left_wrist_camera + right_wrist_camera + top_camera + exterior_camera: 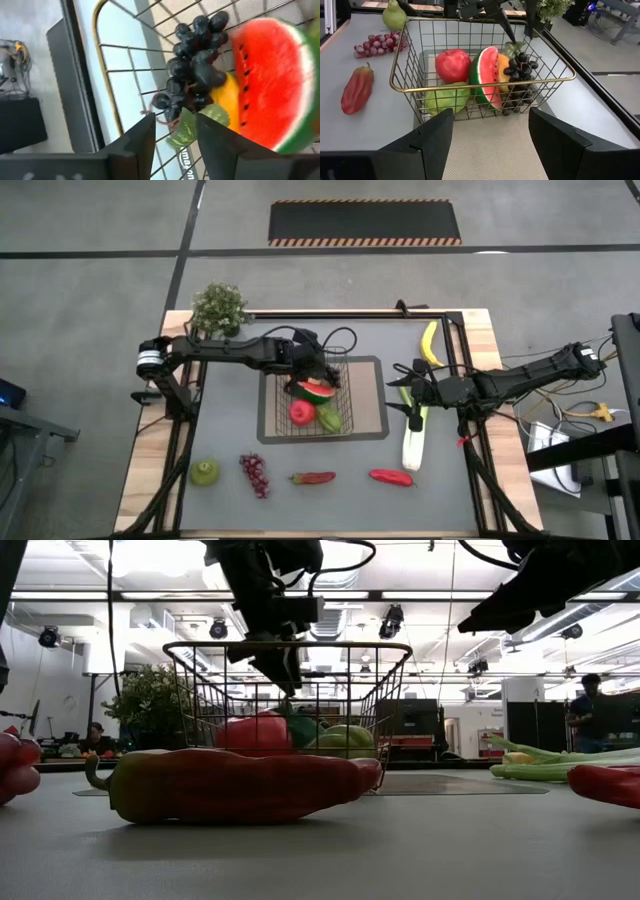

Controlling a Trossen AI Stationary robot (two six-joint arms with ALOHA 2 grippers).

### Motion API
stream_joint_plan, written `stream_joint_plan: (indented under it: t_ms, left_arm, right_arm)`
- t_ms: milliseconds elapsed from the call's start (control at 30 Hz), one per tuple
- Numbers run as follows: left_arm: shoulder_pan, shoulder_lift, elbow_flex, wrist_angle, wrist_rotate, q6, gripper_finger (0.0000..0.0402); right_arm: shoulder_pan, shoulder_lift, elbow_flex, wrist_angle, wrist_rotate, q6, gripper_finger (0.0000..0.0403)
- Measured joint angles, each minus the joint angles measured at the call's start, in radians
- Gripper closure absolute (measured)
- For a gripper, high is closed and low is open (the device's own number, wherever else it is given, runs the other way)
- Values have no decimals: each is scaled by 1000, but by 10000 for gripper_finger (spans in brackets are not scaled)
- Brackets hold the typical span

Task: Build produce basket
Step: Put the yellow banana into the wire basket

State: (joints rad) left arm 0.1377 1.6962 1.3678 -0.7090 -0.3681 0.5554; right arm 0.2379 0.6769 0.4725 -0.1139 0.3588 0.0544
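The dark wire basket [305, 395] stands on the grey mat [372, 400]. It holds a red apple [452, 65], a watermelon slice [487, 75], an orange piece [503, 67], dark grapes [520, 70] and a green fruit [445, 97]. My left gripper [174, 132] is open and points down into the basket. Its fingertips stand on either side of the grapes' green leaf [189, 125], just above the bunch. My right gripper [490, 145] is open and empty. It hangs above the leek [413, 442] at the table's right, facing the basket.
A green pear [205, 471], red grapes [254, 473], a red-green pepper [313, 477] and a red pepper [390, 477] lie along the near side. A banana [430, 345] lies at the far right. A potted plant [218, 308] stands at the far left corner.
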Motion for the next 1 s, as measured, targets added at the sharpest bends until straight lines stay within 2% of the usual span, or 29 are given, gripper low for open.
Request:
stream_joint_plan:
  t_ms: [133, 333, 667, 767, 1000]
  left_arm:
    - [-11, -2, 1, -3, -11, -16, 274]
    - [-54, -38, 23, -10, -12, -139, 274]
    - [-239, -156, -24, 130, -6, -360, 274]
    - [-304, -181, -71, 236, -5, -366, 274]
    - [-388, -206, -170, 437, -6, -365, 274]
  right_arm:
    - [0, 0, 0, 0, 0, 16, 161]
    - [0, 0, 0, 4, 1, 65, 158]
    - [0, 18, -32, 209, 13, 53, 168]
    - [0, 39, -32, 242, 58, 59, 167]
    - [-1, 108, -14, 252, 272, 165, 168]
